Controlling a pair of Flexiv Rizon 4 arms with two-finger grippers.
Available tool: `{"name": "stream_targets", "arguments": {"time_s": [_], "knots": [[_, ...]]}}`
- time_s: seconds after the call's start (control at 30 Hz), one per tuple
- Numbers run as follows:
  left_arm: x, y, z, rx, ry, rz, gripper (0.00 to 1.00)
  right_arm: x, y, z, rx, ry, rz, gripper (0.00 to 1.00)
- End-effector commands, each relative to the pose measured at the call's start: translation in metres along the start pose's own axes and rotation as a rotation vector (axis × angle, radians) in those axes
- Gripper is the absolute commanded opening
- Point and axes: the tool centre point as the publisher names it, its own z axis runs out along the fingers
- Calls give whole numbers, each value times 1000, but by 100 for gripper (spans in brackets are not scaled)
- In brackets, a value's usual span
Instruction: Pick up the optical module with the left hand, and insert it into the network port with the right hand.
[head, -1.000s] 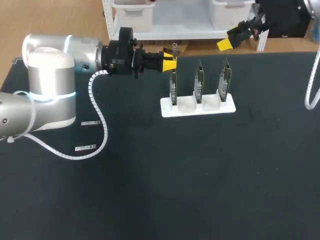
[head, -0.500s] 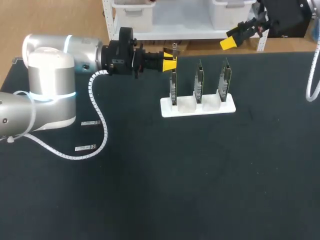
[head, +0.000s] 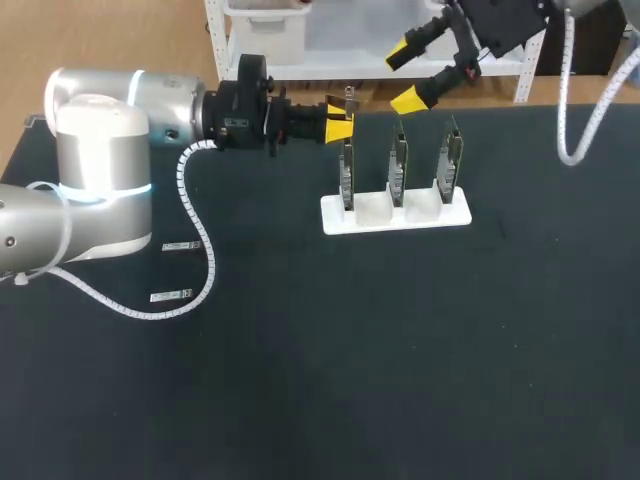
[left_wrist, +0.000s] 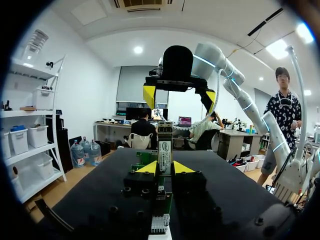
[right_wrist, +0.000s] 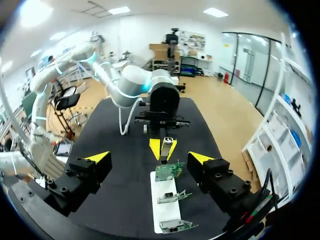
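The left gripper reaches in level over the far part of the table, its yellow fingers closed on the module. The module stands upright between them, pinched from both sides, with its upper end poking out above the tips. In the left wrist view it fills the gap between the two tips. It is held just at the top of the end card, the one nearest the left arm. Whether the two touch cannot be told. That card is one of three standing upright in a row in a white stand. The right gripper hangs off past the stand's far side with its fingers spread wide and nothing between them, well apart from the module. Its wrist view looks down the row of cards towards the left gripper. Two small silvery pieces (possibly spare modules, too small to tell) lie flat on the table near the left arm's cable, one a little farther back than the other.
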Motion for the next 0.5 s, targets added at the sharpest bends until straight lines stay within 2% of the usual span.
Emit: {"name": "stream_targets", "arguments": {"time_s": [0.03,0.5], "knots": [[0,3,0,5,2,0,0,-2,-10,10,-41,13,-7,100],[0,3,0,5,2,0,0,-1,-14,39,-41,19,6,100]]}}
